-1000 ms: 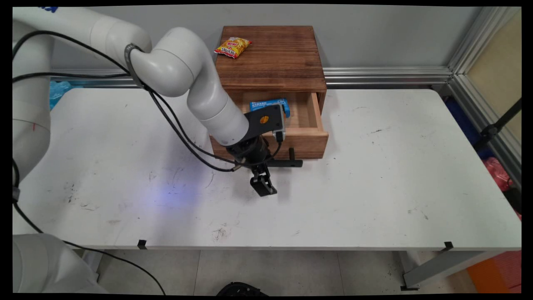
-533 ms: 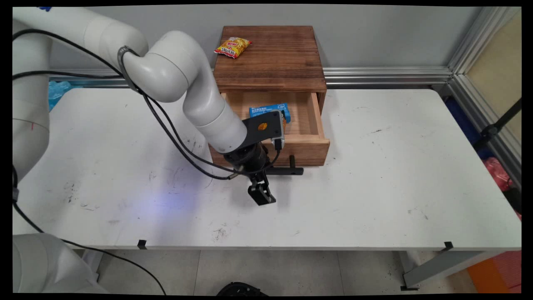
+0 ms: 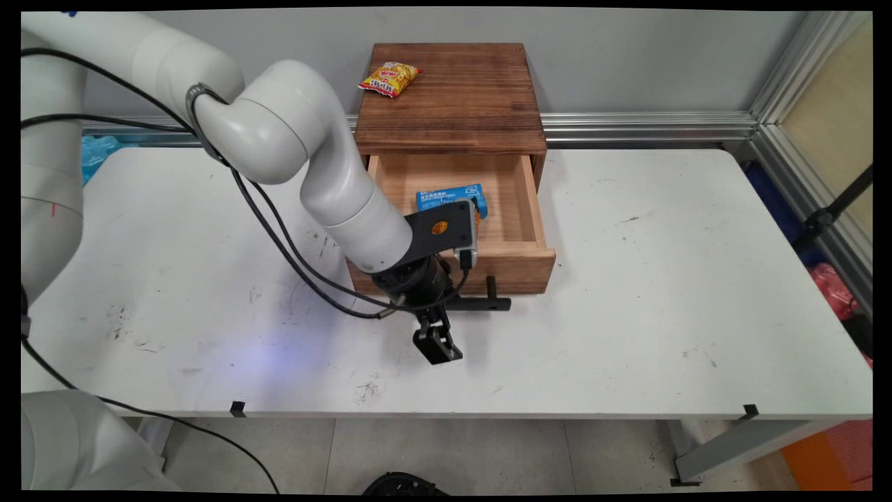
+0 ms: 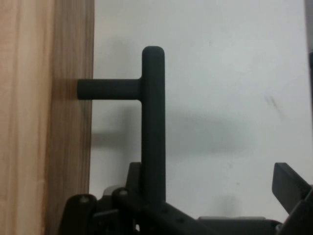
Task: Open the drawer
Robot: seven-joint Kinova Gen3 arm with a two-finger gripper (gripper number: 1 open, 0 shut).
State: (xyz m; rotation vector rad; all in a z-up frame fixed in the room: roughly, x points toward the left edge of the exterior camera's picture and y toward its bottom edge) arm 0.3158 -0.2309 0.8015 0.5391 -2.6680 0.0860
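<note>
- The gripper (image 3: 437, 346) hangs over the white table (image 3: 662, 293), right in front of the wooden drawer (image 3: 516, 261), and its fingers stand spread — one finger (image 4: 292, 188) is well off to the side of the bar in the hand view, the other is tucked down by the drawer front.
- The black handle (image 4: 153, 122) of the drawer runs up between the two fingers; whether either finger touches it cannot be made out.
- Behind the gripper the drawer stands pulled out of the wooden cabinet (image 3: 453, 97), with its front panel just beyond the wrist.
- A blue box (image 3: 450, 197) lies flat inside the drawer, just behind the black camera mount on the hand.
- Farther back — on top of the cabinet, toward its rear left corner — lies a yellow snack packet (image 3: 389, 77), well apart from the gripper.
</note>
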